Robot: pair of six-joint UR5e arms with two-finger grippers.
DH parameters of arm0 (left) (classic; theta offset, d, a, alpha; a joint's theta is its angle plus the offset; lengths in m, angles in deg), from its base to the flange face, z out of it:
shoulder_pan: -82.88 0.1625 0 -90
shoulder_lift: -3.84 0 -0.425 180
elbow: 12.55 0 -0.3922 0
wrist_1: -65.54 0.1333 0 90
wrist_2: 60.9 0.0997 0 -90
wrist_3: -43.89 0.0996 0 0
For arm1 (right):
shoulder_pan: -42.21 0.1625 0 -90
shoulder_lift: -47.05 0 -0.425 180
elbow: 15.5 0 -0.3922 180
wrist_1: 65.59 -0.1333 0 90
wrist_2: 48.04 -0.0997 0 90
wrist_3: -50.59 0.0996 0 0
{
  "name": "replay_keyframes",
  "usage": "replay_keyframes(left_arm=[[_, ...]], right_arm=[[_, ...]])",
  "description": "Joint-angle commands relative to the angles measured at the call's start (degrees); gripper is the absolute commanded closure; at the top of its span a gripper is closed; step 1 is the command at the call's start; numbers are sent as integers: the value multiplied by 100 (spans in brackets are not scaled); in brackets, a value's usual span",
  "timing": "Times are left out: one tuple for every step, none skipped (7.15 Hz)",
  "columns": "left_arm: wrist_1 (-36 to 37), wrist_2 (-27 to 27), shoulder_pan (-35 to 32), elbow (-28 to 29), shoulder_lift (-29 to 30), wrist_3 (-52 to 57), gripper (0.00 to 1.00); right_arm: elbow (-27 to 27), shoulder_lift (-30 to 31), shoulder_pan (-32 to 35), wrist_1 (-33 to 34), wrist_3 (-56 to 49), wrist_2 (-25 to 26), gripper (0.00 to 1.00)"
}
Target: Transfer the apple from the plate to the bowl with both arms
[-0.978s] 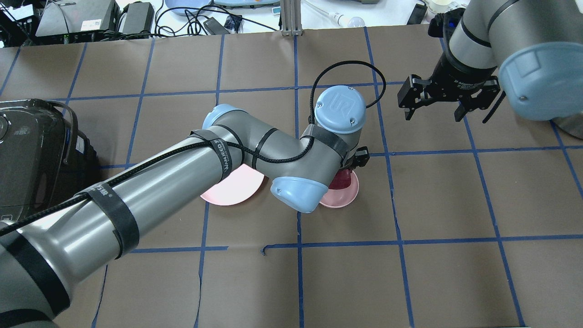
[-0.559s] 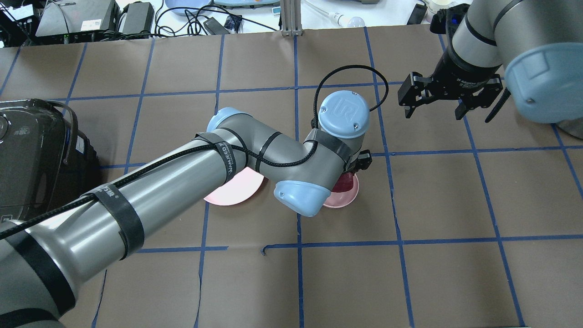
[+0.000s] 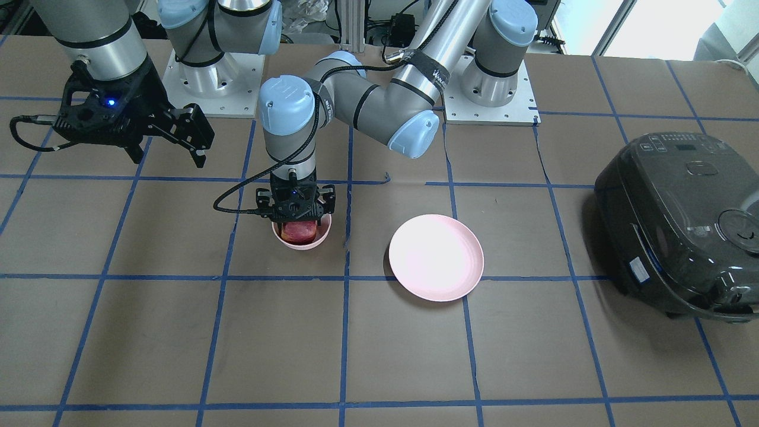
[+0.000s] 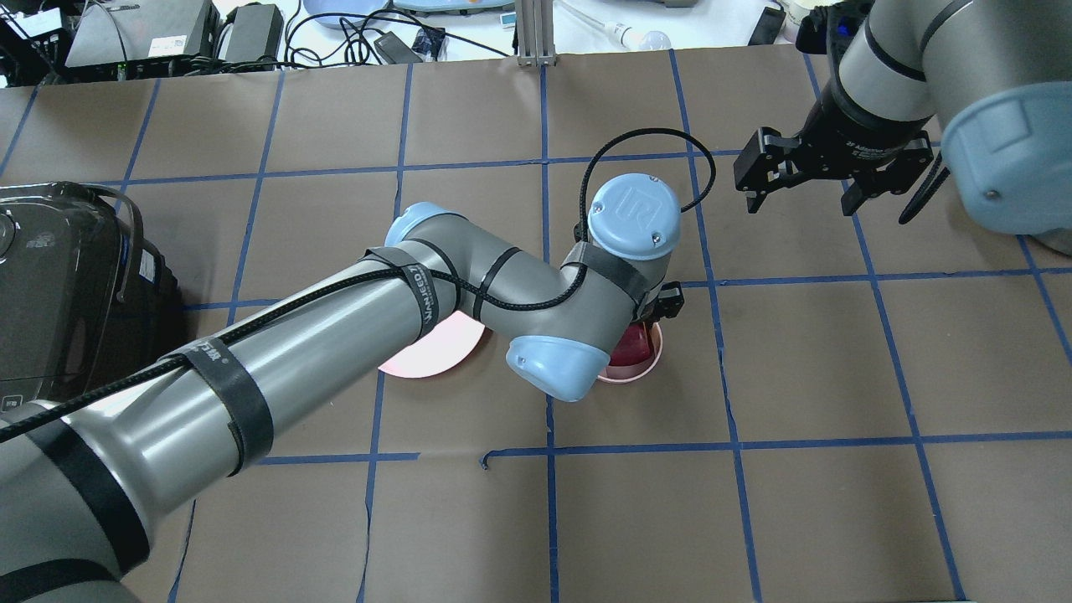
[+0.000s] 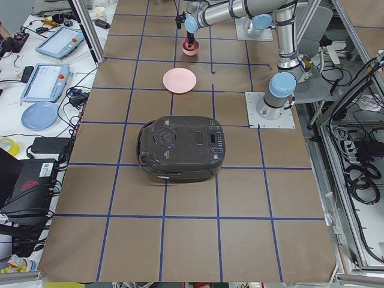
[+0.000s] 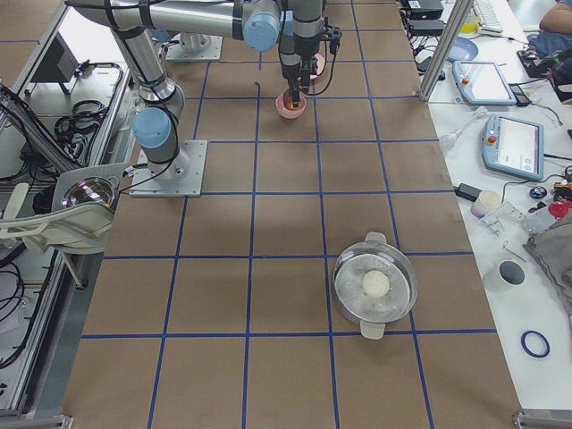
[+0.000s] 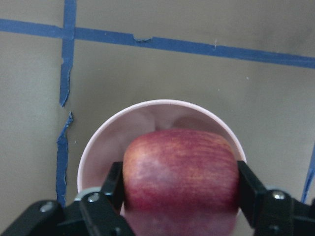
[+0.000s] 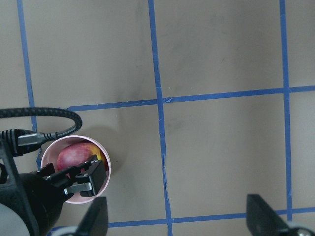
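The dark red apple (image 7: 179,169) sits low inside the small pink bowl (image 7: 98,147), between the fingers of my left gripper (image 7: 180,184), which is opening to let go of it. The front-facing view shows the apple (image 3: 298,231) in the bowl (image 3: 303,244) under the left gripper (image 3: 299,227). The pink plate (image 3: 436,257) lies bare beside the bowl; overhead, the plate (image 4: 435,356) is half hidden by my left arm. My right gripper (image 4: 800,199) is open and empty, raised above the table well away from the bowl (image 4: 646,368).
A black rice cooker (image 3: 682,219) stands at the table's end on my left side. A steel pot with a glass lid (image 6: 375,286) stands far off towards my right end. Blue tape lines grid the brown table.
My left arm has shifted slightly and lowered the apple deeper into the bowl. My right gripper has barely moved, still open.
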Motion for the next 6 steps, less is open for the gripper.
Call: replay_keyframes(left_arm=[[5, 5, 8, -125, 0, 14, 5], [-3, -3, 8, -126, -113, 22, 4], [-55, 23, 52, -82, -245, 109, 1], [-291, 336, 174, -143, -464, 223, 0], [-598, 400, 524, -143, -692, 651, 0], [-914, 392, 892, -143, -956, 1012, 0]], right_arm=[[4, 26, 137, 0, 0, -7, 0], [-13, 17, 155, 0, 0, 11, 0], [-40, 17, 155, 0, 0, 20, 0], [-57, 17, 147, 9, 0, 20, 0], [-58, 17, 147, 0, 0, 54, 0], [-58, 26, 147, 0, 0, 55, 0]])
